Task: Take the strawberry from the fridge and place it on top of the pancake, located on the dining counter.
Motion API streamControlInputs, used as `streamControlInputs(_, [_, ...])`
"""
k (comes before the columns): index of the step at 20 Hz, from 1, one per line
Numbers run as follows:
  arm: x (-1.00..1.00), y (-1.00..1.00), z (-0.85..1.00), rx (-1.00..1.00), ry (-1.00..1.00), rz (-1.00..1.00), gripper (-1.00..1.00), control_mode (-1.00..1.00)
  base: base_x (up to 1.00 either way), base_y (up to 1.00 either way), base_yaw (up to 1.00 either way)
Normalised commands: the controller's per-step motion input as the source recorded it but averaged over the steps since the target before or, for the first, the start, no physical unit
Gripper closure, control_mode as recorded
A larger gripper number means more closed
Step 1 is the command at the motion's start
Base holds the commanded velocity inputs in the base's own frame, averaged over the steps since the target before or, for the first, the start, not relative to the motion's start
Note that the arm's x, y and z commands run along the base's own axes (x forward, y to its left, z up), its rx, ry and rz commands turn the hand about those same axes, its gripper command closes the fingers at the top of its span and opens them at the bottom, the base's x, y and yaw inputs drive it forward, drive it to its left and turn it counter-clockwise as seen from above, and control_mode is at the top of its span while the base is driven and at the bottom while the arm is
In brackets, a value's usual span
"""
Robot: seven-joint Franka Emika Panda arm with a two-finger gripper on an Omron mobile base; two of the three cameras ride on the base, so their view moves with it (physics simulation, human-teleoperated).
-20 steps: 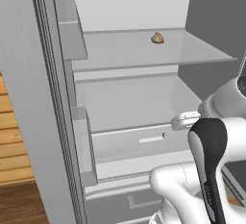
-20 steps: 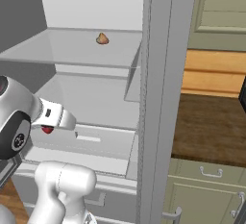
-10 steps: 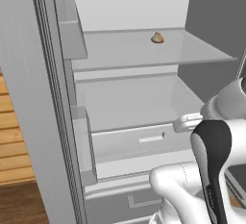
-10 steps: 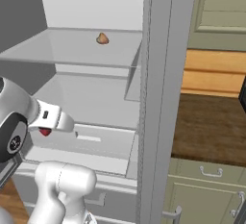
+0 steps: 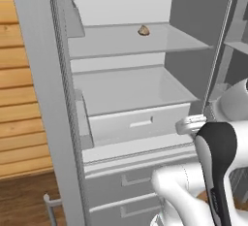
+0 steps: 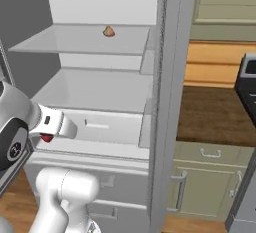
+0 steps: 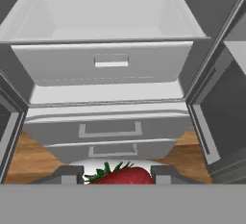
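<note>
One strawberry (image 7: 120, 175), red with green leaves, gripped between the two fingertips of the hand (image 7: 117, 175), held out in front of the open fridge (image 5: 121, 74). One tan-brown lump (image 5: 143, 30) sits far back on the upper shelf (image 5: 145, 43), well apart from the hand. One inner drawer (image 7: 103, 62) stands pushed in; two lower drawers (image 7: 110, 129) are shut below it. Door edges flank left and right; open space between them.
</note>
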Motion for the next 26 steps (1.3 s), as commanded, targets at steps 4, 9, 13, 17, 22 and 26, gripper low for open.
streamControlInputs(4, [0.0,0.0,0.0,0.0,0.0,0.0,1.0,1.0,-0.55,0.31,-0.36])
streamControlInputs(9, [0.0,0.0,0.0,0.0,0.0,0.0,1.0,1.0,-0.3,0.14,-0.29])
streamControlInputs(13, [0.0,0.0,0.0,0.0,0.0,0.0,1.0,1.0,0.2,-0.21,0.2])
streamControlInputs(17, [0.0,0.0,0.0,0.0,0.0,0.0,1.0,1.0,0.57,-0.31,0.57])
streamControlInputs(22, [0.0,0.0,0.0,0.0,0.0,0.0,1.0,1.0,0.69,-0.17,0.48])
streamControlInputs(26, [0.0,0.0,0.0,0.0,0.0,0.0,1.0,1.0,0.4,-0.13,0.5])
